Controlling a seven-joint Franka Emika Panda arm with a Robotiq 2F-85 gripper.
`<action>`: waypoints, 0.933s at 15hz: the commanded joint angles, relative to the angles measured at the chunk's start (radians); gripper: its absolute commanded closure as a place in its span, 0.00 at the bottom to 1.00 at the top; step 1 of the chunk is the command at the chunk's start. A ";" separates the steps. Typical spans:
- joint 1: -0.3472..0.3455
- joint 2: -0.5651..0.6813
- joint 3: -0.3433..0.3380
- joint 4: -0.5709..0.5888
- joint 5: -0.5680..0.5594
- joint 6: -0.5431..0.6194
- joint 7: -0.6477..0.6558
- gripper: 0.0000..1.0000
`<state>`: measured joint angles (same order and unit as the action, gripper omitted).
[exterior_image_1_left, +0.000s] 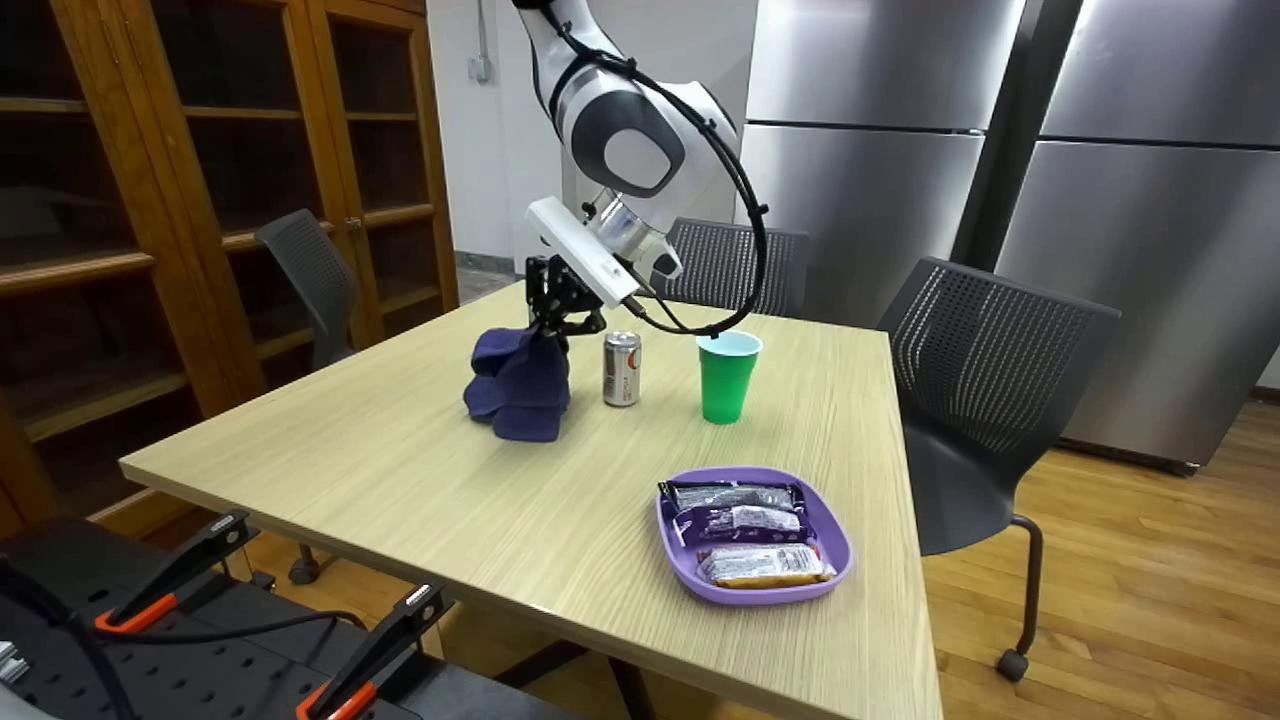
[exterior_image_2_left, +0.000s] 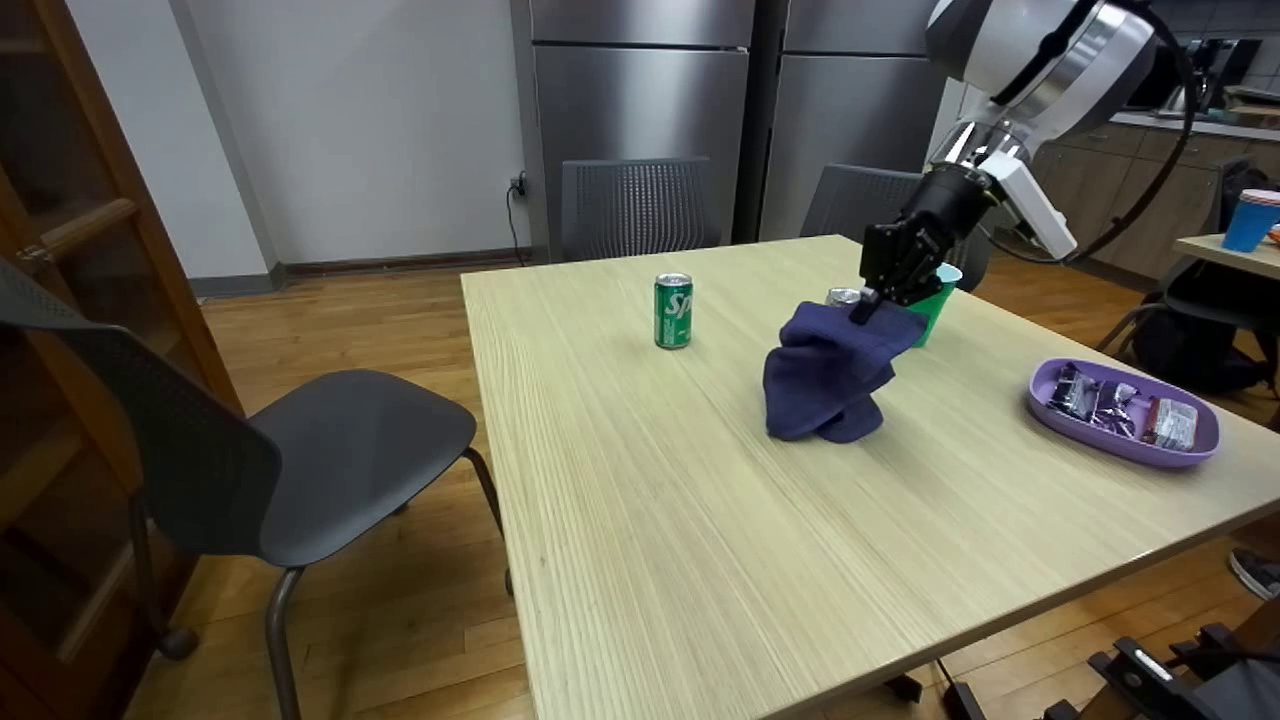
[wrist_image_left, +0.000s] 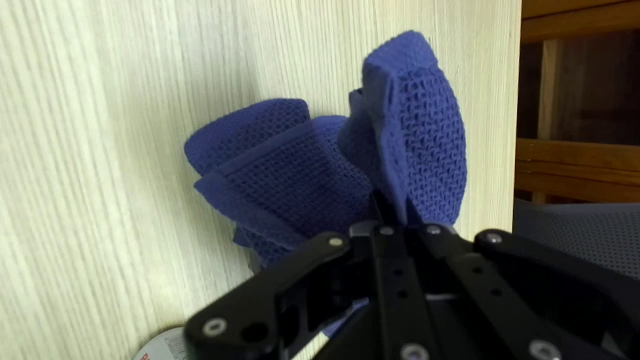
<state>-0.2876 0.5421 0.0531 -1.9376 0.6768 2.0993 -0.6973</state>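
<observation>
The pincer (wrist_image_left: 396, 211) pinches the bunched cloth (wrist_image_left: 305, 185) near the silver can (exterior_image_1_left: 621, 370) on the desk (exterior_image_1_left: 400, 450); gripping appears complete, while release is not yet done.

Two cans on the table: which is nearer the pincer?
The silver can, upright close by the cloth that the pincer grips. The green can stands farther off, in plain sight in an exterior view.
</observation>
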 joint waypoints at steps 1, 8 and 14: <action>0.012 -0.064 -0.031 -0.037 -0.047 -0.055 0.029 0.99; 0.007 -0.096 -0.060 -0.044 -0.097 -0.104 0.035 0.99; -0.003 -0.122 -0.084 -0.060 -0.121 -0.123 0.033 0.99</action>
<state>-0.2876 0.4715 -0.0169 -1.9638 0.5842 2.0092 -0.6881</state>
